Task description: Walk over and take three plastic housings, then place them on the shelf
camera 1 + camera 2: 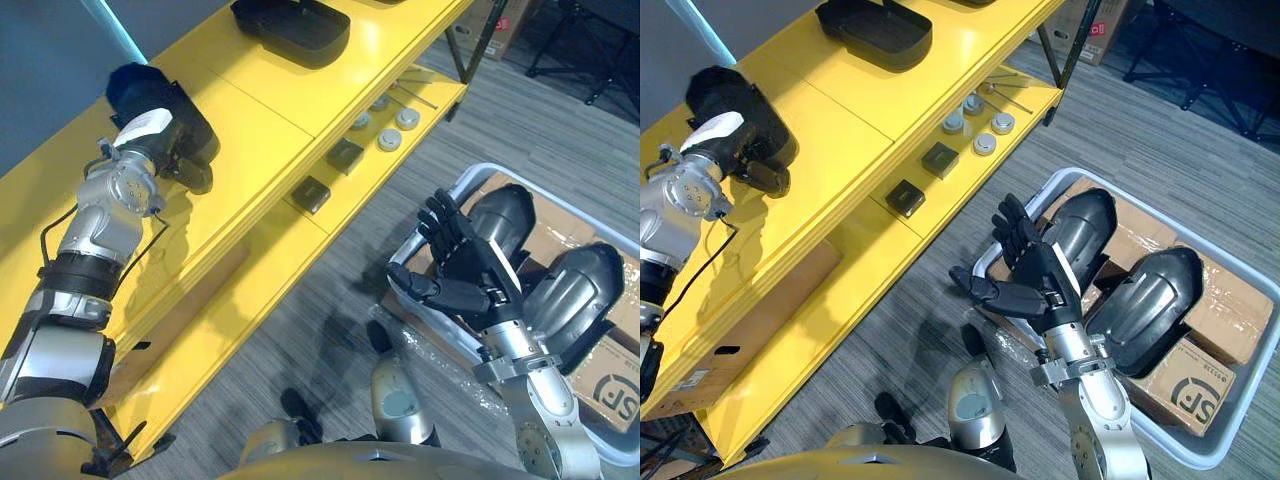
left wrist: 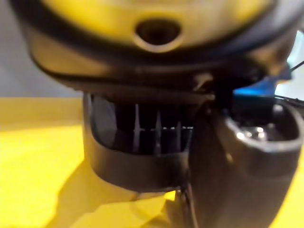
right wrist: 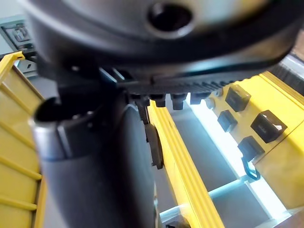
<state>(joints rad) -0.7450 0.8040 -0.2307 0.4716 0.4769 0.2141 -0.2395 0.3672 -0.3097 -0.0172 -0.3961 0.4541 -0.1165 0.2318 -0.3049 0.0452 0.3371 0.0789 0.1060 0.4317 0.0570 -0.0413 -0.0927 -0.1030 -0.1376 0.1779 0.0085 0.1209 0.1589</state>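
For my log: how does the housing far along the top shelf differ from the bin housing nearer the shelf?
The shelf housing lies hollow side up on the shelf; the bin housing lies domed side up in the grey bin. The shelf housing looks matt, the bin housing shiny. Both are dark plastic.

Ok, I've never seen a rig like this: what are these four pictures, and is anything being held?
It is a humanoid robot with two fingered hands. The two wide pictures come from cameras in its head, looking down; the two close ones from a camera on each wrist. Its left hand rests at a black plastic housing on the yellow shelf; I cannot tell whether it grips. A second housing lies further along. Its right hand is open and empty above a grey bin with two more housings.
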